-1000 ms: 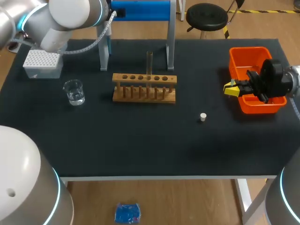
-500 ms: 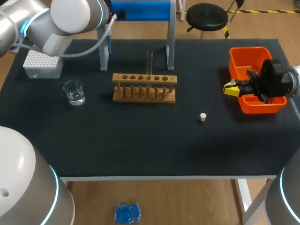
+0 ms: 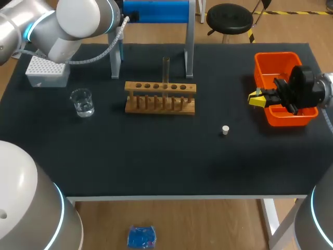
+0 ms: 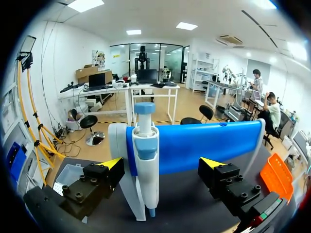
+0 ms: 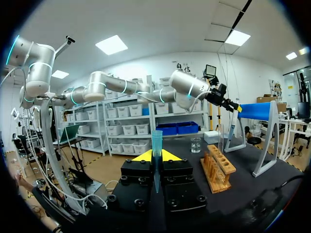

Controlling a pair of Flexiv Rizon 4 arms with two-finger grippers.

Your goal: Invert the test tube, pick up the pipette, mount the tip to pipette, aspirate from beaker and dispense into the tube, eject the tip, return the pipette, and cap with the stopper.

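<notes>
Left wrist view: left gripper (image 4: 163, 165) open facing pipette (image 4: 146, 160) at table's (image 3: 156, 161) back edge; right gripper (image 5: 156, 156) clamps a tip (image 5: 156, 141)

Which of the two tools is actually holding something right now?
The right tool: it is shut on an upright blue pipette tip. The left tool is open, its fingers standing apart on either side of the pipette on its stand.

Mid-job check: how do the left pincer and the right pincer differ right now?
The left pincer is open, its fingers wide apart either side of the pipette hanging on the blue stand; the right pincer is shut on a blue tip. The left pincer is at the stand, the right pincer at the orange bin's edge. Both have black fingers with yellow tips.
</notes>
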